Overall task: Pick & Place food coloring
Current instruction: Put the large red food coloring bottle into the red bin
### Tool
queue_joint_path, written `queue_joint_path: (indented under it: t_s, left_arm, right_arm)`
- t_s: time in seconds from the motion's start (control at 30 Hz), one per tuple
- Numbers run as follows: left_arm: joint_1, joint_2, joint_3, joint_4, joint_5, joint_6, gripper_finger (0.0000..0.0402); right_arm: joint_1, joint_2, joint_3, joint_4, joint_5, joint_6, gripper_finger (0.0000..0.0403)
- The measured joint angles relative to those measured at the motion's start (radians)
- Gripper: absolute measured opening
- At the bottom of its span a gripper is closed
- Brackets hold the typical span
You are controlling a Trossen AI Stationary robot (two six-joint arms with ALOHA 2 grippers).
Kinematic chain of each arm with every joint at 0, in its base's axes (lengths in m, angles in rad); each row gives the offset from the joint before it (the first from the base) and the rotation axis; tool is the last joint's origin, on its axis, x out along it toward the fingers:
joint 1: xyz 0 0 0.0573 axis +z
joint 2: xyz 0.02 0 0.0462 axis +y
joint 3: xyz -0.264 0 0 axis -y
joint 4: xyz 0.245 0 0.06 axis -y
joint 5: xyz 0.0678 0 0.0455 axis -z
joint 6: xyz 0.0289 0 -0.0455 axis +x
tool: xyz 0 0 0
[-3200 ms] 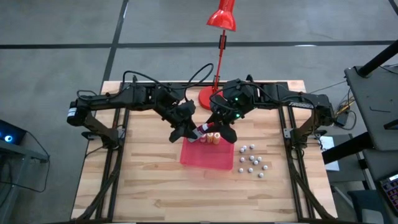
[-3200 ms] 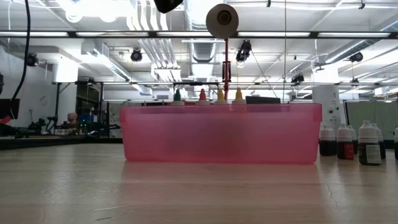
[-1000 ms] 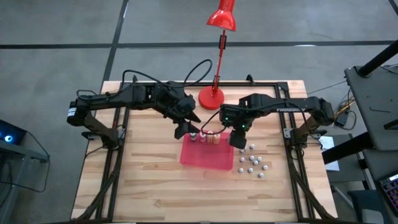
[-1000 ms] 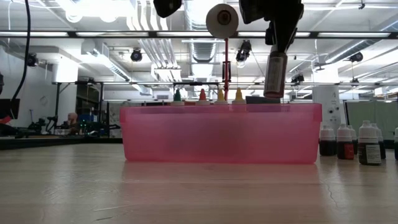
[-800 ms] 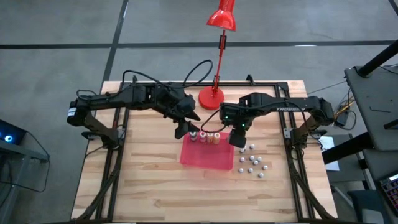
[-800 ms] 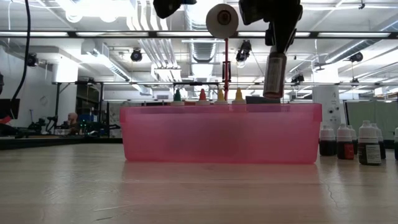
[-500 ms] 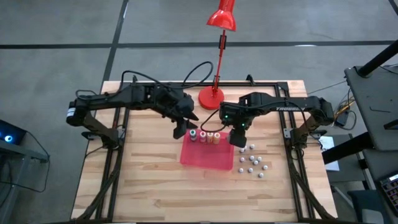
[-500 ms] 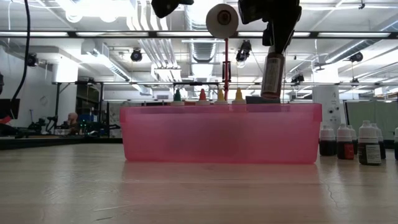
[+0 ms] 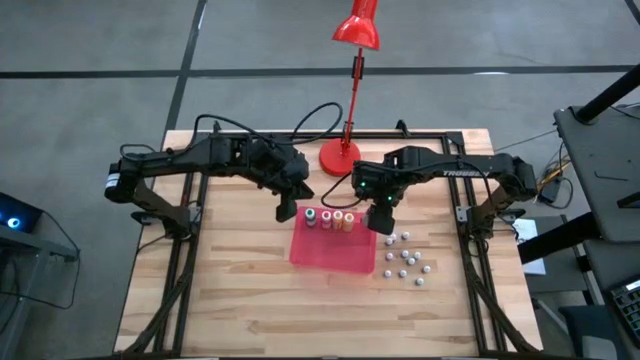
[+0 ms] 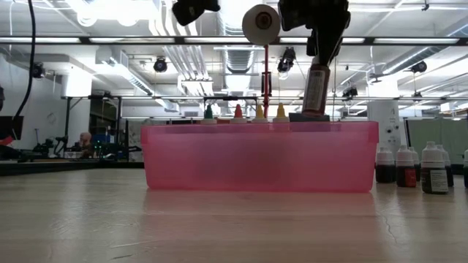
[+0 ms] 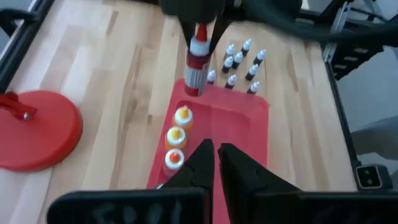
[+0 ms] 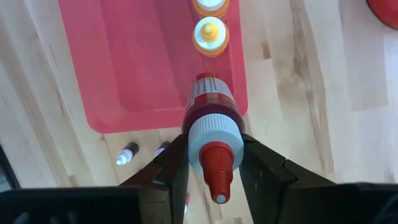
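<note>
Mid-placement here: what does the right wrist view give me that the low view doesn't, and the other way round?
Right wrist view only: the right gripper clamped on the red-capped bottle, above the red tray's corner, just inside its edge.

Low view only: that bottle hangs clear above the tray rim, and four cap tips stand in a row.

Both: held bottle, tray, spare bottles outside the tray.

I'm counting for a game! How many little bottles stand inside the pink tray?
4, in a row along one tray edge: green-capped bottle, red-capped bottle, yellow-capped bottle, orange-capped bottle. A fifth bottle hangs above, in the right gripper.
</note>
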Motion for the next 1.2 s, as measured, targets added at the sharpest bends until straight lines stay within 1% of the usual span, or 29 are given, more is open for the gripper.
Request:
queue_joint_path:
  t_s: [0.13, 0.33, 0.43, 0.6, 0.73, 0.83, 1.0, 1.1, 1.2]
  left_arm:
    - [0.000, -0.057, -0.085, 0.035, 0.001, -0.025, 0.0000]
    - [0.000, -0.196, -0.284, 0.260, 0.017, -0.052, 0.0000]
    - [0.000, -0.258, -0.371, 0.340, 0.017, -0.059, 0.0000]
    - [0.000, -0.341, -0.474, 0.398, 0.016, -0.088, 0.0000]
    - [0.000, -0.380, -0.503, 0.417, 0.016, -0.126, 0.0000]
    - [-0.001, -0.391, -0.506, 0.425, 0.016, -0.131, 0.0000]
    - [-0.001, -0.396, -0.506, 0.424, 0.008, -0.143, 0.0000]
    - [-0.001, -0.396, -0.506, 0.422, 0.008, -0.156, 0.0000]
    - [-0.001, -0.396, -0.506, 0.422, 0.008, -0.156, 0.0000]
  right_arm:
    - [0.000, 0.000, 0.000, 0.003, 0.000, 0.000, 0.0109]
    - [-0.008, 0.000, 0.000, 0.021, 0.000, -0.015, 0.0109]
    - [-0.016, 0.002, -0.004, 0.042, 0.000, -0.018, 0.0109]
    - [-0.026, 0.072, 0.003, 0.024, -0.013, -0.037, 0.0108]
    - [-0.025, 0.148, 0.031, -0.008, -0.024, -0.052, 0.0108]
    - [-0.025, 0.182, 0.045, -0.017, -0.022, -0.068, 0.0108]
    - [-0.025, 0.196, 0.044, -0.014, -0.013, -0.070, 0.0107]
    - [-0.025, 0.200, 0.043, -0.020, 0.032, -0.052, 0.0107]
    - [-0.025, 0.207, 0.040, -0.015, 0.036, -0.044, 0.0107]
